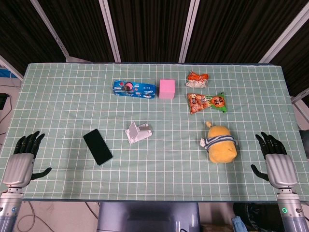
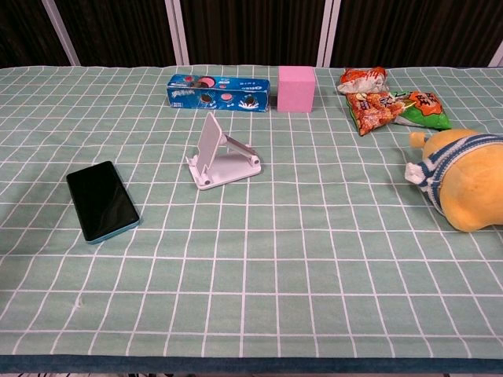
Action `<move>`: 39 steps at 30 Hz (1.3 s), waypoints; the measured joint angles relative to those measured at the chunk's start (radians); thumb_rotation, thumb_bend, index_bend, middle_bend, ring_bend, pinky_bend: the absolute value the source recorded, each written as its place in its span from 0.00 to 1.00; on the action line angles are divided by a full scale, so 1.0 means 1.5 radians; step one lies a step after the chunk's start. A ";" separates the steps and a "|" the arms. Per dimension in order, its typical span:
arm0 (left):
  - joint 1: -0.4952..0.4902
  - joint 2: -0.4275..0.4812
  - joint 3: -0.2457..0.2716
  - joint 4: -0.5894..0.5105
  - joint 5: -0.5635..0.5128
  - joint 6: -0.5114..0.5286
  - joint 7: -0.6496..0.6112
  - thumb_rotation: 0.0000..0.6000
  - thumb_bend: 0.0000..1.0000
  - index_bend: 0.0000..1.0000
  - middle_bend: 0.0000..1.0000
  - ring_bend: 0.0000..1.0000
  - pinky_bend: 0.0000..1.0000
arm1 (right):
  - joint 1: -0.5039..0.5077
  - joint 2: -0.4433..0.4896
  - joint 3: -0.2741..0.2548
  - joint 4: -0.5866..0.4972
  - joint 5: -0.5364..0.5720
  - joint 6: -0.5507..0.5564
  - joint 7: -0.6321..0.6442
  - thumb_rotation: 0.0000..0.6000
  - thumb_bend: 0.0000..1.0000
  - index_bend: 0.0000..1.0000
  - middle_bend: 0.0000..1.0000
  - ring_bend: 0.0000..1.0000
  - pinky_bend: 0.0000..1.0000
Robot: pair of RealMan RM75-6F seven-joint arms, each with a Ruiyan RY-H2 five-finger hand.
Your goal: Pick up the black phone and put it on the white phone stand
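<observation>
The black phone point(image 1: 97, 146) point(image 2: 102, 200) lies flat, screen up, on the left part of the green checked table. To its right stands the white phone stand point(image 1: 138, 132) point(image 2: 221, 155), its back plate tilted. My left hand point(image 1: 22, 159) hovers at the table's front left corner, fingers spread, holding nothing, well left of the phone. At the front right corner my right hand point(image 1: 276, 160) hovers the same way, fingers apart and empty. Neither hand shows in the chest view.
Along the back are a blue cookie box point(image 1: 134, 89) point(image 2: 218, 93), a pink cube point(image 1: 167, 89) point(image 2: 296, 88) and three snack bags point(image 1: 207, 102) point(image 2: 391, 104). A yellow plush toy point(image 1: 220, 143) point(image 2: 462, 182) lies at the right.
</observation>
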 measured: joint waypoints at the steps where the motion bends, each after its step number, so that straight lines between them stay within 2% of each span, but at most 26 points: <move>1: 0.000 0.000 0.000 0.000 0.000 0.000 0.000 1.00 0.05 0.00 0.00 0.00 0.00 | 0.000 0.000 0.000 0.000 0.000 0.000 0.000 1.00 0.42 0.01 0.00 0.00 0.14; 14: -0.001 0.000 0.000 0.001 -0.002 -0.004 0.001 1.00 0.05 0.00 0.00 0.00 0.00 | 0.000 0.000 0.001 -0.001 0.001 -0.001 -0.001 1.00 0.43 0.01 0.00 0.00 0.14; 21: -0.011 0.008 0.001 0.001 -0.004 -0.028 -0.008 1.00 0.05 0.00 0.00 0.00 0.00 | 0.003 0.000 0.003 -0.006 0.008 -0.005 -0.012 1.00 0.43 0.01 0.00 0.00 0.14; 30: -0.055 0.020 0.002 -0.003 -0.005 -0.094 0.054 1.00 0.05 0.00 0.00 0.00 0.00 | 0.008 -0.001 0.008 -0.003 0.022 -0.017 -0.009 1.00 0.43 0.01 0.00 0.00 0.14; 39: -0.156 0.032 -0.026 -0.007 -0.054 -0.237 0.167 1.00 0.05 0.00 0.00 0.00 0.00 | 0.009 -0.002 0.009 -0.005 0.027 -0.018 -0.018 1.00 0.42 0.01 0.00 0.00 0.14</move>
